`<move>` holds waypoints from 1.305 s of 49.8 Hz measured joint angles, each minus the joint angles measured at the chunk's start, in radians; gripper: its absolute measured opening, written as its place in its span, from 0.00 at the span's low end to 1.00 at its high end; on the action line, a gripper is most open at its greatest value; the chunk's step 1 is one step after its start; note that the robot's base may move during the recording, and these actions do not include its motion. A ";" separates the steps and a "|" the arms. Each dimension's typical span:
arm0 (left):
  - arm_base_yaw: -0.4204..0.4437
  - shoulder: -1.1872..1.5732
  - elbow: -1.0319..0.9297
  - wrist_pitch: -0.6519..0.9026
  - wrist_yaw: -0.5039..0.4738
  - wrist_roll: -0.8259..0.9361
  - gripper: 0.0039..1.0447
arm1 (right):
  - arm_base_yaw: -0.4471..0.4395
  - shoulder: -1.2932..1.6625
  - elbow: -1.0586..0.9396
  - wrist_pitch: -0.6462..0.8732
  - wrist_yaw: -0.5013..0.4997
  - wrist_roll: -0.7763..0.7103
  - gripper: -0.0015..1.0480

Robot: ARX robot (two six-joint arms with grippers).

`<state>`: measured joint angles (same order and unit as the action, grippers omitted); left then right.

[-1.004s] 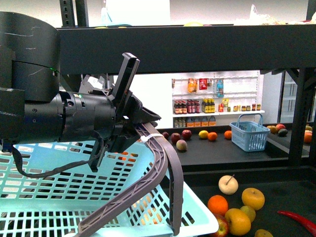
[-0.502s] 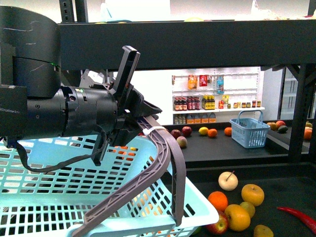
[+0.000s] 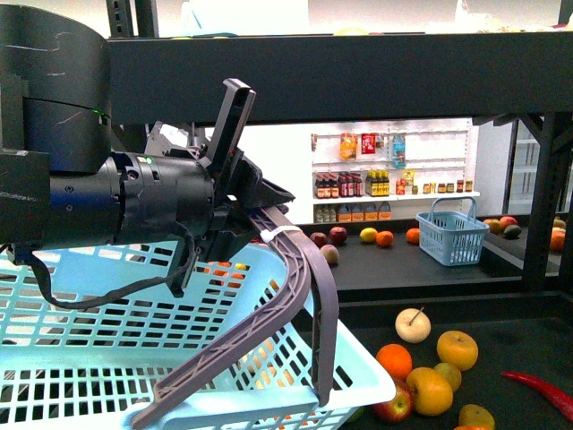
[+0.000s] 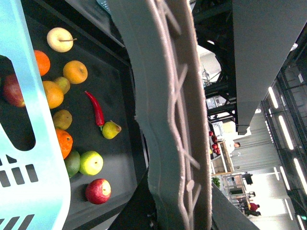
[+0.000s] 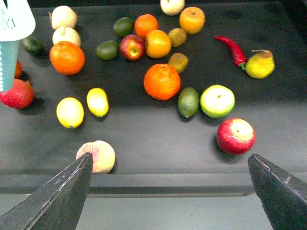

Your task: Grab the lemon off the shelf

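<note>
**Jaws spread wide, right arm hovering over the fruit tier**

Right gripper (image 5: pixel 169 163) is hanging with its jaws wide apart and holding nothing, above the front lip of the shelf (image 5: pixel 158 139). Left gripper (image 3: pixel 261 226) is clamping the grey handle (image 3: pixel 309 296) of the pale blue basket (image 3: pixel 89 358).

Step in hand, by my reading: lining up on the lemon (image 5: pixel 70 112), not yet touched. It is lying near the front lip, just beside a smaller oval yellow fruit (image 5: pixel 97 101), between a pale peach (image 5: pixel 96 156) at the lip and an orange (image 5: pixel 67 57) farther back. It is looking bright, smooth, plain yellow and roundish.

Next move is calling for a sideways shift, then a descent straddling it without nudging the neighbour.
</note>
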<state>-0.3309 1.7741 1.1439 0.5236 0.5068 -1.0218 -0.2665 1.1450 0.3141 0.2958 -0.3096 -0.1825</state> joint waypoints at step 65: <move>-0.001 0.000 0.000 0.000 0.001 0.000 0.09 | 0.454 1.618 1.203 0.130 0.210 0.063 0.93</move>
<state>-0.3317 1.7741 1.1439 0.5236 0.5076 -1.0218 0.1871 2.7628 1.5169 0.4259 -0.0994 -0.1200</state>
